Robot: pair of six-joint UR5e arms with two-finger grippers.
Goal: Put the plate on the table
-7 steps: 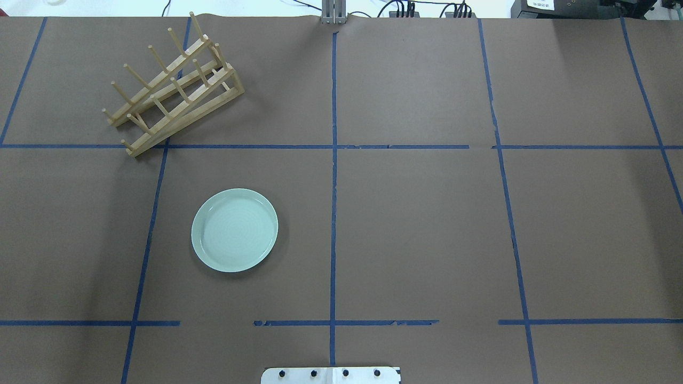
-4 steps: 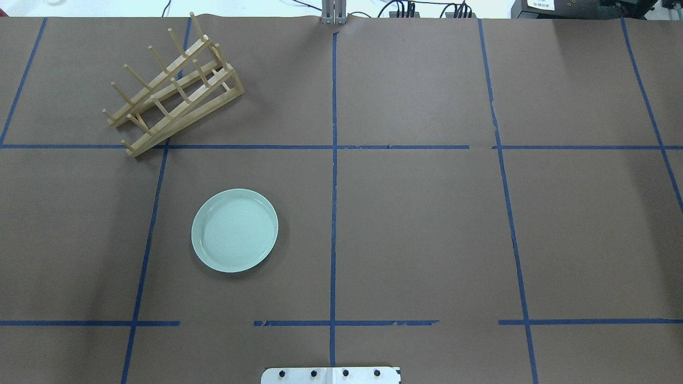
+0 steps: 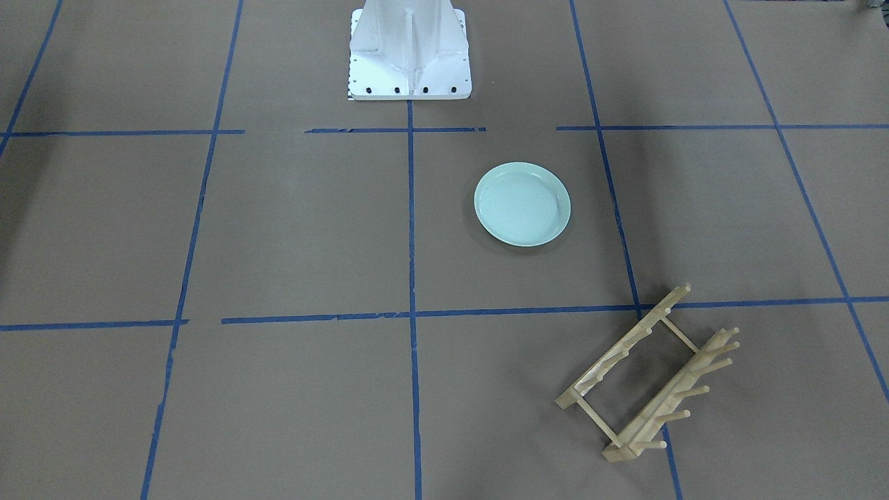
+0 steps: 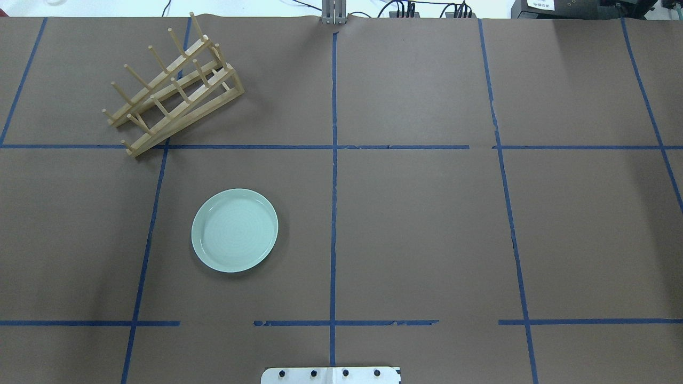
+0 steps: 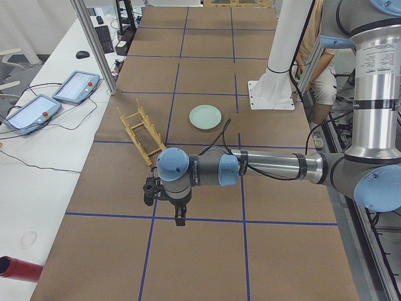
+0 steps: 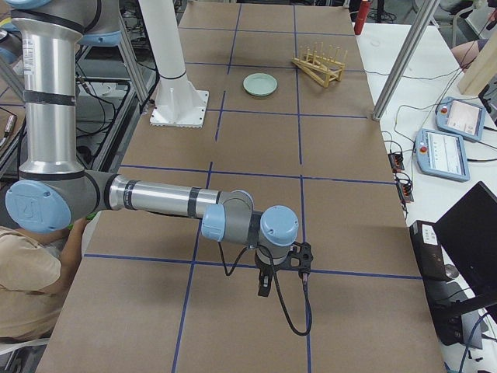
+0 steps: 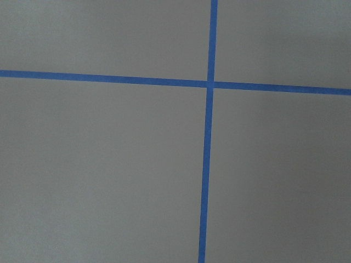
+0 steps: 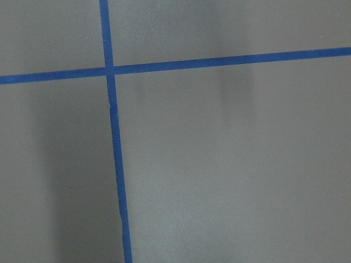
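The plate (image 4: pixel 235 230) lies flat on the table (image 4: pixel 427 229), left of centre in the overhead view. It sits inside one grid square and touches none of the blue tape lines (image 4: pixel 333 213). The rack (image 4: pixel 173 88) stands in the upper left of that view, askew across a tape line and well apart from the plate. In the front-facing view the plate is just right of centre, below the white base (image 3: pixel 410 52) at the top edge, and the rack is at the lower right.

Both arms are off at the table's ends. In the left side view the left arm (image 5: pixel 269 166) reaches in from the right edge. The left gripper (image 5: pixel 180 219) points down over the table, lower left of centre, with the plate far behind it in the upper middle. From here I cannot tell whether its fingers are spread or closed.

In the right side view the right gripper (image 6: pixel 264 289) hangs below centre, well above the table, and the plate is small near the top. Its fingers cannot be made out either. Each wrist view shows only brown paper and a tape crossing.
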